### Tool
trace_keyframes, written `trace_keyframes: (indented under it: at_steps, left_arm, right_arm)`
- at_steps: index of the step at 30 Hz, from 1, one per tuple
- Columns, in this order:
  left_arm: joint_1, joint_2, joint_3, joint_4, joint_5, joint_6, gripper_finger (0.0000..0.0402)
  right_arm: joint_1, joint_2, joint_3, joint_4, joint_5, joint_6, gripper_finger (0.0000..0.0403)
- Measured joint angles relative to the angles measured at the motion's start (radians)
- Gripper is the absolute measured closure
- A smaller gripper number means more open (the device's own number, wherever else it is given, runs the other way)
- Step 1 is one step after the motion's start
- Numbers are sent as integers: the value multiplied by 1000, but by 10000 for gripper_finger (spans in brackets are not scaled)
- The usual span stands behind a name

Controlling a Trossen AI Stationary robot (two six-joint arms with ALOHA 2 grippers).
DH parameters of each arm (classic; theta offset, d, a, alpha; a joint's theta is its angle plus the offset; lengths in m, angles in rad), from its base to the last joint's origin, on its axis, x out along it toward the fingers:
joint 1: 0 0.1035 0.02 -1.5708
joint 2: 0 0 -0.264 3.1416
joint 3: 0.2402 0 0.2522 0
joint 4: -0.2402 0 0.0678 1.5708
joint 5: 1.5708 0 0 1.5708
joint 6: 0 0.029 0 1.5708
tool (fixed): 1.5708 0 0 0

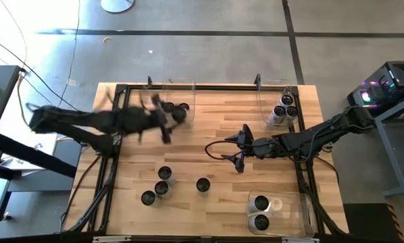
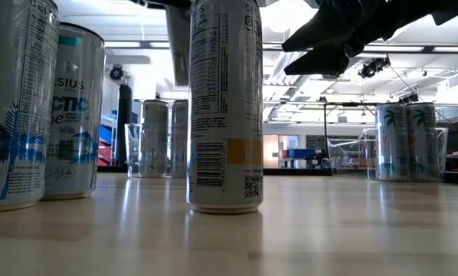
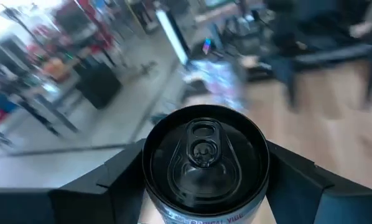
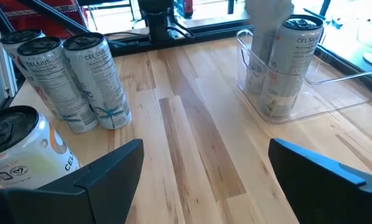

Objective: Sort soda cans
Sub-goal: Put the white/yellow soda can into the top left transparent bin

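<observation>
Several slim silver-white soda cans (image 1: 163,182) with dark tops stand loose on the wooden table, near the front left. My left gripper (image 1: 177,116) is at the clear bin (image 1: 188,91) on the far left and is shut on one soda can (image 3: 204,165). Two more cans (image 1: 175,106) stand in that bin. My right gripper (image 1: 237,150) hangs open over the table's middle and points toward the left, with nothing between its fingers (image 4: 105,171). My left gripper pinches the can between its two fingers on opposite sides of its wall, just below the top rim (image 3: 150,186). The fingers (image 3: 120,177) come nearly level from the table's left. The can stands upright in the hold with its dark top up. Its bottom is hidden.
A clear bin (image 1: 269,94) at the far right holds three cans. Another clear bin (image 1: 290,216) at the near right holds two. A black frame (image 1: 209,86) runs around the table. Bare wood lies between the loose cans and the right arm.
</observation>
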Motion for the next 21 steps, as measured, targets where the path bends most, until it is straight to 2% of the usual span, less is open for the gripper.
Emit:
trace_keyframes:
  at_steps: [3, 7, 10, 14, 16, 18, 21]
  left_arm:
    - [146, -83, 11, -10, 116, 79, 150]
    - [394, -121, 14, -11, 336, 89, 151]
    - [576, -87, 13, -47, 465, 114, 151]
    - [808, -20, 12, -39, 559, 119, 151]
    - [912, 20, 12, -35, 674, 91, 151]
    - [984, 66, 12, -41, 791, 75, 151]
    - [1032, 141, 9, -46, 945, 76, 151]
  right_arm:
    - [0, 0, 0, 0, 0, -8, 61]
    - [-3, 0, 0, 1, 0, -11, 61]
    - [-3, 0, 0, 1, 9, -11, 61]
    - [-3, 0, 0, 1, 18, -4, 61]
    - [-3, 0, 0, 1, 18, -2, 61]
    - [-3, 0, 0, 1, 18, -4, 61]
    - [-3, 0, 0, 1, 28, -9, 61]
